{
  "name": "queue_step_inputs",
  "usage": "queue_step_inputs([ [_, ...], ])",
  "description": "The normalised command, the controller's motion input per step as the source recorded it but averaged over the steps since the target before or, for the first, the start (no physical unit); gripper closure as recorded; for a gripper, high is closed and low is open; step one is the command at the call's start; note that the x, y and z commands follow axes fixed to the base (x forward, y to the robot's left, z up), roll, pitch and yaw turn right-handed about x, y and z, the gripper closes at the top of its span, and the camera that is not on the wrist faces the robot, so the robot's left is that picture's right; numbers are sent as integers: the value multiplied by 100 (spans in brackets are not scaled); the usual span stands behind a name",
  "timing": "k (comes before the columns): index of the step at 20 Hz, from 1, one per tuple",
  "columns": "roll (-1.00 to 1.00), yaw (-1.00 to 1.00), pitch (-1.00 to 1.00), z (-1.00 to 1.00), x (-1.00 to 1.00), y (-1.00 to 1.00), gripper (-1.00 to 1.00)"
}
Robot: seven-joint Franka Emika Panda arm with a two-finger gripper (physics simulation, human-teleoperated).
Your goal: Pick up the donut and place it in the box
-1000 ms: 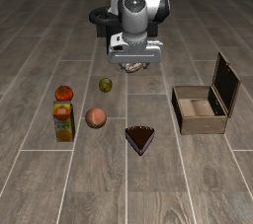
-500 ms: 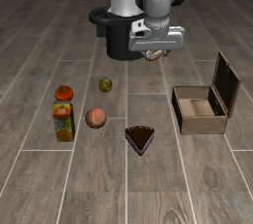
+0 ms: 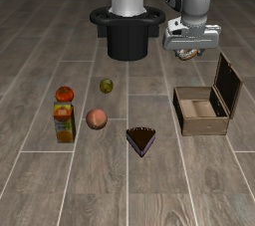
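A brown donut hangs in the air between the fingers of my gripper, which is shut on it. The pair is held high at the upper right of the exterior view. Below it, toward the front, stands the wooden box, its lid raised on the right side. The box's inside looks empty. Much of the donut is hidden by the gripper's body.
On the wooden floor to the exterior view's left lie a small green fruit, a peach, an orange juice carton with a red item behind it, and a dark cake slice. The black robot base stands at the back.
My gripper, with the donut in it, has swung from above the middle of the floor to the exterior view's right and slightly higher, ending near the box.
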Motion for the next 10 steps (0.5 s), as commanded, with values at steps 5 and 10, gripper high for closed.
queue_step_inputs([
  [5,0,0,0,0,60,0,100],
  [10,0,0,0,0,100,0,100],
])
